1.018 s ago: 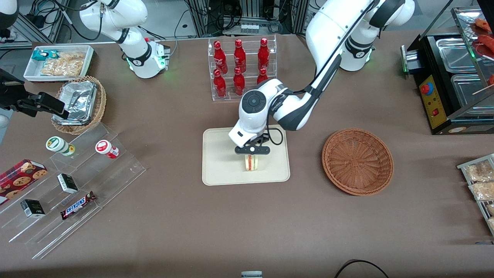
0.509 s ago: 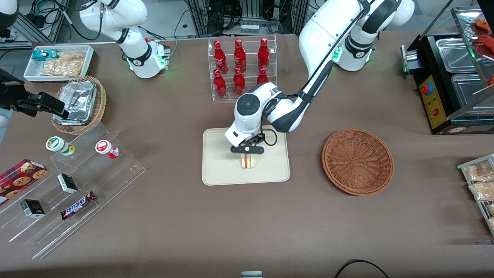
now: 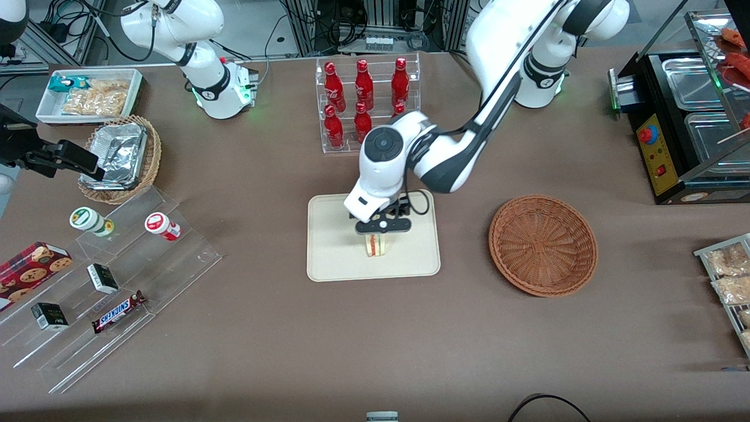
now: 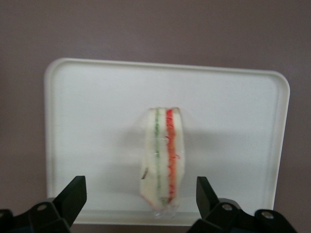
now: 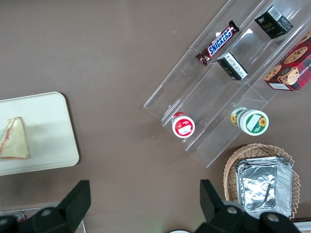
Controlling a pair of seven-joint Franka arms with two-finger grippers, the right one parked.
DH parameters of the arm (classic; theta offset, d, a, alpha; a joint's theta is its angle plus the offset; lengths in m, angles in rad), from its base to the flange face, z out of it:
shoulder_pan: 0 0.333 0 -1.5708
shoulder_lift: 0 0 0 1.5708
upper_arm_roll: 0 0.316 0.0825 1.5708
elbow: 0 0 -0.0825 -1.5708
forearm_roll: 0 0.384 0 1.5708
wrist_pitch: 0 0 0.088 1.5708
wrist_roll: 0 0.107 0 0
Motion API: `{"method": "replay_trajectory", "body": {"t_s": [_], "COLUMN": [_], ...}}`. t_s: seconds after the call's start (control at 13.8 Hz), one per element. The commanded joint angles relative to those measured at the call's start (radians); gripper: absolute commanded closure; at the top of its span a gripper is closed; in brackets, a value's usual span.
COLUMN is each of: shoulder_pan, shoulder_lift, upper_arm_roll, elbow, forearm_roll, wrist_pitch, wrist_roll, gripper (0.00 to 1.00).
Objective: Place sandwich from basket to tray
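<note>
The sandwich (image 3: 375,246) (image 4: 162,160) stands on its edge on the cream tray (image 3: 334,258) (image 4: 92,121), its red and green filling lines showing. My gripper (image 3: 379,230) (image 4: 141,196) hangs above it, open, both black fingers (image 4: 73,196) well apart from the bread with nothing between them. The reddish-brown basket (image 3: 543,245) sits empty beside the tray, toward the working arm's end of the table. The right wrist view also catches the sandwich (image 5: 13,140) on the tray (image 5: 53,131).
A clear rack of red bottles (image 3: 364,102) stands farther from the front camera than the tray. An acrylic stepped shelf (image 3: 105,281) with snacks and a lighter basket with a foil container (image 3: 120,158) lie toward the parked arm's end. A black food warmer (image 3: 685,129) stands at the working arm's end.
The gripper has let go of the sandwich and risen a little; the sandwich stays standing on the tray where it was half a second ago.
</note>
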Motion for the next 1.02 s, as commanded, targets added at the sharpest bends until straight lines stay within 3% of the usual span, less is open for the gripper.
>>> {"method": "replay_trajectory", "body": {"t_s": [0.0, 0.51, 0.95], "shoulder_pan": [0.096, 0.361, 0.573], "shoulder_lift": [-0.177, -0.37, -0.475], "upper_arm_roll": [0.007, 0.008, 0.007], "elbow": [-0.04, -0.042, -0.057], "forearm_roll": [-0.001, -0.001, -0.006], "wrist_pitch": [-0.177, -0.418, -0.564], "wrist_roll": [-0.048, 0.041, 0.376], "gripper": [0.0, 0.0, 0.0]}}
